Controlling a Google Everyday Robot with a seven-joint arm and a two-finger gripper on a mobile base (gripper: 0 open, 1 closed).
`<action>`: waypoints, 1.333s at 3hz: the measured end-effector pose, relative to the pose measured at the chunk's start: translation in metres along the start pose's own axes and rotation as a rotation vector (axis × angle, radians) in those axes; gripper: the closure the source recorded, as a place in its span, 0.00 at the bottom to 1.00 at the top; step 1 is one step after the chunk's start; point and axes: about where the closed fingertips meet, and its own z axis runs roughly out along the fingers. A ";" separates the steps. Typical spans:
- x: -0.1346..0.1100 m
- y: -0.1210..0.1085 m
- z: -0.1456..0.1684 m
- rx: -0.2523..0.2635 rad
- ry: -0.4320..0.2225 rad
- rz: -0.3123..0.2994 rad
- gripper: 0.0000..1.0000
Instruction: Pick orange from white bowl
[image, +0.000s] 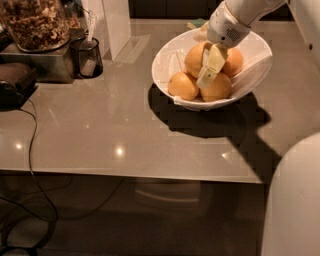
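Note:
The white bowl (255, 75) stands on the grey table at the back right and holds several orange fruits. The orange (195, 59), the largest and yellowish, lies on top of the pile at the left. Smaller, deeper-orange fruits lie beside it at the right (234, 62), low left (182, 86) and low middle (219, 90). My gripper (209, 72) reaches down into the bowl from the upper right. It sits against the right side of the orange and covers part of it.
A dark cup (86, 57) with a utensil stands at the back left beside a metal box (42, 67) under a jar of nuts (35, 22). A white carton (117, 25) stands behind. A black device (15, 85) with a cable lies left. My white body (295, 200) fills the lower right.

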 end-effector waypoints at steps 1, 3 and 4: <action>0.011 0.000 0.016 -0.032 -0.021 0.037 0.00; 0.009 -0.001 0.012 -0.032 -0.021 0.038 0.40; 0.009 -0.001 0.012 -0.032 -0.021 0.038 0.63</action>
